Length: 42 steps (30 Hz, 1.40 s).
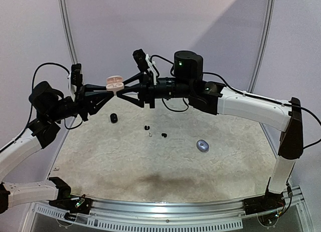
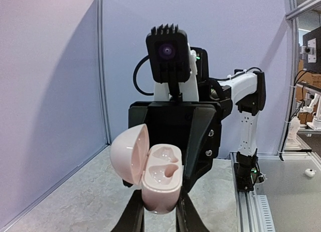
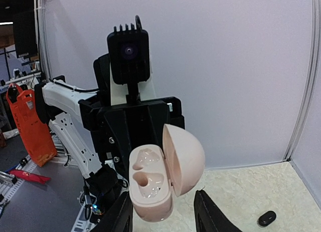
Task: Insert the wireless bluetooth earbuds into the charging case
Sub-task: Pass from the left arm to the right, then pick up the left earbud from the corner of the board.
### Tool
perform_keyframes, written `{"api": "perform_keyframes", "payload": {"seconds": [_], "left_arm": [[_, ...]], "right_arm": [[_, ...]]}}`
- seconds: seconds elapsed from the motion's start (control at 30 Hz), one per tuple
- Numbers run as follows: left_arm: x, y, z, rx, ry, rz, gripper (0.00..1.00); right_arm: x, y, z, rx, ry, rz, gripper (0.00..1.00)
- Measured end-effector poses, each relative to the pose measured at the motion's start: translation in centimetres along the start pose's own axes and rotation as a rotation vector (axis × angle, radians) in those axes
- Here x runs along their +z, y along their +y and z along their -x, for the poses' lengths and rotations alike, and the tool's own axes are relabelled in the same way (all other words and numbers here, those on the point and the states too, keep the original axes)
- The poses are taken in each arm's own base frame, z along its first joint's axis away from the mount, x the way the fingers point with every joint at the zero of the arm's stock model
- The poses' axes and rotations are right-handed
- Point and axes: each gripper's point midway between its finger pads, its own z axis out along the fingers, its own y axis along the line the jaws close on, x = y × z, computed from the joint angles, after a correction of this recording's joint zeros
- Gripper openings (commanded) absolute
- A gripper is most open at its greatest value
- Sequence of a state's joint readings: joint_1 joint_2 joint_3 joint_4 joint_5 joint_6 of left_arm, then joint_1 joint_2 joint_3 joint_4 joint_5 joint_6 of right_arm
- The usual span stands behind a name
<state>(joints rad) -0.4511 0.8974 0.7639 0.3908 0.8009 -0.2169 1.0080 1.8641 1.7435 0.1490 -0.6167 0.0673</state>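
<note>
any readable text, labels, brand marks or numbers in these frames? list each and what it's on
None can be read.
Pink charging case, lid open, held in the left gripper: no print shows on lid or wells.
Right gripper and both wrist cameras: no legible marks.
White tag on the rack at the right edge of the left wrist view: too small and blurred to read.

The pink case (image 3: 150, 187) is the landmark, held up in mid-frame with its lid swung open to the right and two empty pockets facing the camera. Directly behind it stands the left gripper (image 3: 131, 142), black, with a camera above. The right gripper's fingers (image 3: 209, 215) rise below the case, one on each side, apart from it. Low to the right of the case, a small black case (image 3: 267, 218) lies on the table (image 3: 241, 192).
</note>
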Motion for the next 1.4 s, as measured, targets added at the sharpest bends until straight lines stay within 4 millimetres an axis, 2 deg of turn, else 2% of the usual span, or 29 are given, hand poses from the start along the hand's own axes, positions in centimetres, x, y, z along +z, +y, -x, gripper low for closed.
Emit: {"api": "perform_keyframes", "payload": {"seconds": [0.43, 0.6, 0.63, 0.7, 0.73, 0.83, 0.93, 1.13, 1.4], "left_arm": [[0.0, -0.1, 0.1, -0.013, -0.003, -0.005, 0.0], [0.0, -0.1, 0.2, -0.015, -0.005, -0.005, 0.0], [0.0, -0.1, 0.1, -0.015, -0.005, -0.004, 0.09], [0.0, 0.0, 0.1, -0.016, -0.004, 0.0, 0.44], [0.0, 0.1, 0.1, -0.018, -0.002, 0.003, 0.58], [0.0, 0.7, -0.5, -0.009, 0.017, 0.038, 0.79], [-0.2, 1.4, -1.9, -0.002, 0.07, 0.082, 0.87], [-1.2, 2.4, -4.9, 0.025, 0.237, 0.165, 0.92], [-3.3, 2.8, -6.9, 0.063, 0.469, 0.226, 0.98]], "right_arm": [[0.3, 0.6, 0.4, -0.015, -0.012, 0.045, 0.08], [0.3, 0.6, 0.5, -0.016, -0.012, 0.049, 0.0], [0.3, 0.6, 0.5, -0.016, -0.013, 0.049, 0.0], [0.3, 0.6, 0.5, -0.016, -0.013, 0.048, 0.0], [0.4, 0.6, 0.5, -0.016, -0.013, 0.045, 0.0], [0.4, 0.1, 0.3, -0.017, -0.015, 0.017, 0.0], [0.2, -0.8, -0.5, -0.014, -0.009, -0.042, 0.0], [-0.5, -2.5, -2.3, -0.009, 0.02, -0.15, 0.0], [-1.5, -3.5, -0.9, -0.034, -0.02, -0.205, 0.0]]}}
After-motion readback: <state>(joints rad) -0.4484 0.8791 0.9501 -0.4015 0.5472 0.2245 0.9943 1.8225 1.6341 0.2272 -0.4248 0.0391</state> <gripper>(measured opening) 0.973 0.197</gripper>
